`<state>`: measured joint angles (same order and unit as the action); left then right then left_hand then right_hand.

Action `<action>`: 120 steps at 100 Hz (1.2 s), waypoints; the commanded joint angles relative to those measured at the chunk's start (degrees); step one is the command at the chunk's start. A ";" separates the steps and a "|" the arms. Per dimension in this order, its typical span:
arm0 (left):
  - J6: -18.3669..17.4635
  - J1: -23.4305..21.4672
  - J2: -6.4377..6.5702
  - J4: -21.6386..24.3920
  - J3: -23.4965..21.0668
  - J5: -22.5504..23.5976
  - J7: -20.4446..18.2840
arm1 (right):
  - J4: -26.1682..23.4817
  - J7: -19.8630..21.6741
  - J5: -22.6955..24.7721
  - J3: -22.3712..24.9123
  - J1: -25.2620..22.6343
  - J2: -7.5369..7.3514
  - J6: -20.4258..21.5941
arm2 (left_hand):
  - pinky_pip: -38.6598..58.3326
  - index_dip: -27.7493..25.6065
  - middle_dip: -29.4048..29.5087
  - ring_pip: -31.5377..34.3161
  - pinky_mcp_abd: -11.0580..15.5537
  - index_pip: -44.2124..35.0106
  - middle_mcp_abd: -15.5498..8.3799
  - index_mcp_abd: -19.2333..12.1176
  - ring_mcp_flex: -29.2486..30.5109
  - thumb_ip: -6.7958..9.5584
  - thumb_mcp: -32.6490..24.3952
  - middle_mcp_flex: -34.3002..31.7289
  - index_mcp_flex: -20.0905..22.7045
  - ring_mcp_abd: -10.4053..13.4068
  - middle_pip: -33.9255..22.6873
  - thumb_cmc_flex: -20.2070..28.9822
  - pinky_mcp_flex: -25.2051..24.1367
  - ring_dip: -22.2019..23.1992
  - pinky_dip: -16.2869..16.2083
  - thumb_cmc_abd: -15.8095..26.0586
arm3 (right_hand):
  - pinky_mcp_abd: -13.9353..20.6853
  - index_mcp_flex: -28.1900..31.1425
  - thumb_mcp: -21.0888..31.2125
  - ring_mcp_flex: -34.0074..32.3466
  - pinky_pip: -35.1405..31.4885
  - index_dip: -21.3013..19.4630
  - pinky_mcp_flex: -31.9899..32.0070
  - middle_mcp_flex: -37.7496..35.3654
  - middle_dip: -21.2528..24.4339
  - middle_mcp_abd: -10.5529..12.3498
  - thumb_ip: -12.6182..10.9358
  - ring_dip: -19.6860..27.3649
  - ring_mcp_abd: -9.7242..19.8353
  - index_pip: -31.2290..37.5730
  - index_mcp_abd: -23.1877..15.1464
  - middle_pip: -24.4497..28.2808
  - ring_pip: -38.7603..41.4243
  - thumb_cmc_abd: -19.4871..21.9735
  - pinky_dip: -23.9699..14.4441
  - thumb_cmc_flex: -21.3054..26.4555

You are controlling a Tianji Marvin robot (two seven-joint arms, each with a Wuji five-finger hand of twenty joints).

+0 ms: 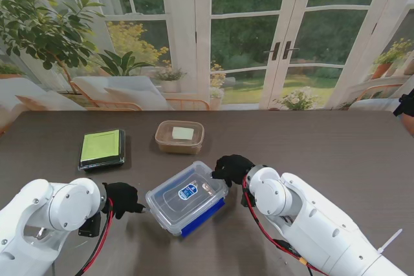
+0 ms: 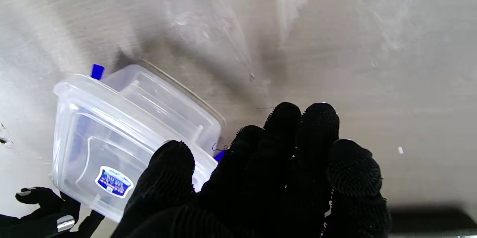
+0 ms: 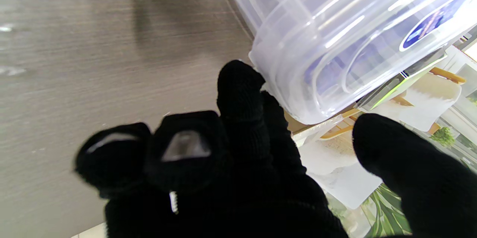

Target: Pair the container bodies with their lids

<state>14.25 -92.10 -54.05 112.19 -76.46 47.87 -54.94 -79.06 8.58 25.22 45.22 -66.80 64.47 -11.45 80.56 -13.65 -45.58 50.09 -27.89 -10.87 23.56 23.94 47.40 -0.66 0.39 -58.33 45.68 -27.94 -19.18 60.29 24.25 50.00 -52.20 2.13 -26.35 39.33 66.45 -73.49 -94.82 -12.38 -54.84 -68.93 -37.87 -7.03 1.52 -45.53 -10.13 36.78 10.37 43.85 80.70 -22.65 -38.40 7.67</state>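
Clear rectangular plastic container with a blue-label lid and blue side clips (image 1: 187, 198) sits lid-on at table centre, rotated diagonally. Right hand (image 1: 231, 169) is at its far right corner, black-gloved fingers (image 3: 240, 89) touching the lid edge, thumb apart; no closed pinch visible. Left hand (image 1: 123, 199) is just left of the container, fingers (image 2: 283, 145) side by side, holding nothing, not touching it. Farther from me than the container: brown translucent tub with a small pale-green note on it; left of that, black tray with a green lid (image 1: 102, 148). All on the dark wood table (image 1: 336, 153).
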 commanded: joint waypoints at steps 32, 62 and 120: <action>-19.69 5.06 -1.91 -6.71 -1.03 -2.11 15.08 | -4.66 0.52 4.74 5.75 -4.46 -0.74 -3.90 | -11.48 0.97 9.30 -17.00 5.25 3.79 -1.42 -4.68 -11.68 1.23 0.07 10.66 -7.80 2.46 7.18 -3.71 -11.80 -8.55 6.52 -1.19 | 0.31 -7.17 -2.50 -1.34 0.04 -0.45 1.35 2.87 1.25 -0.41 1.45 1.00 0.41 -0.15 -3.57 -0.42 -0.48 0.85 -1.18 -1.94; -30.59 12.33 -2.75 -18.61 6.47 -5.60 25.61 | -13.17 1.91 9.18 14.39 -14.34 -2.24 -6.04 | -40.62 2.52 20.24 -37.98 10.44 7.62 -4.58 -9.06 -27.01 1.48 -0.29 25.11 -17.20 6.88 13.68 -4.70 -24.10 -21.77 15.02 -6.27 | 0.53 -8.05 -5.85 -1.12 4.16 -0.77 8.56 8.80 1.78 -1.00 1.59 5.60 -2.20 0.78 -3.31 0.11 -10.25 2.04 -1.51 -3.27; -35.46 13.48 -3.06 -22.23 13.71 -0.13 32.05 | -16.57 -0.12 9.76 16.24 -22.35 -2.28 -5.74 | -68.69 5.91 26.94 -46.02 13.69 11.43 -7.24 -13.41 -37.04 1.03 -1.10 37.69 -27.47 10.06 16.55 -5.95 -26.00 -28.59 16.87 -12.99 | 0.53 -4.71 -8.04 1.65 9.04 -2.96 13.52 13.20 4.25 -1.62 1.71 8.51 -4.09 5.70 -2.81 -1.96 -19.77 2.69 -0.54 -4.04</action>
<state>-21.03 -78.22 -56.97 89.83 -63.20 47.41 -21.77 -96.16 7.55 35.23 62.14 -88.55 61.67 -17.04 14.06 -8.39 -19.73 5.29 -15.67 -0.61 16.83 11.87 12.80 -0.64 0.04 -22.60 20.58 -18.34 -2.89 54.88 -0.35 22.04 -35.16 -9.34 -26.22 33.66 63.53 -72.71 -86.71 -14.71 -54.84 -57.38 -34.54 -7.69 1.91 -37.48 -12.86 41.05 7.64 42.48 61.36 -21.30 -38.41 5.58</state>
